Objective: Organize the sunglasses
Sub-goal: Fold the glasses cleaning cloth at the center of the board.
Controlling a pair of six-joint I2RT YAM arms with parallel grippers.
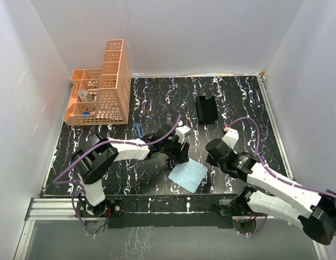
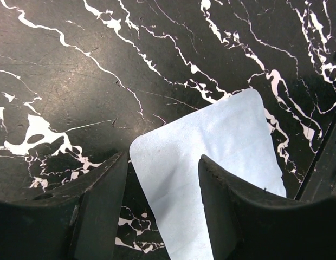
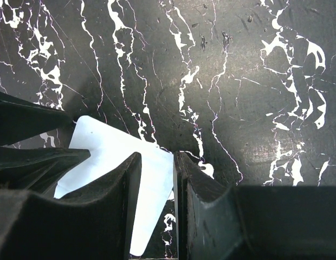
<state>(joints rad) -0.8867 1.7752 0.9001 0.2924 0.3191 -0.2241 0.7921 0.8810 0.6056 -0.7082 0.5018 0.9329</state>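
The left claw (image 2: 160, 162), spread wide and empty over the blue cloth (image 2: 211, 157), could bunch the cloth if it pinches only the edge. Its forearm could also knock the sunglasses (image 1: 139, 130) lying on the counter (image 1: 238, 103) just beside it. The right claw (image 3: 156, 162), parted a mere slit, holds nothing at the cloth's opposite edge.

The rack (image 1: 100, 86) stands at the bench's (image 1: 238, 97) far left; the case (image 1: 206, 108) lies behind, centre-right. The cloth (image 1: 188, 175) lies front-centre; the sunglasses (image 1: 139, 129) lie between rack and cloth.
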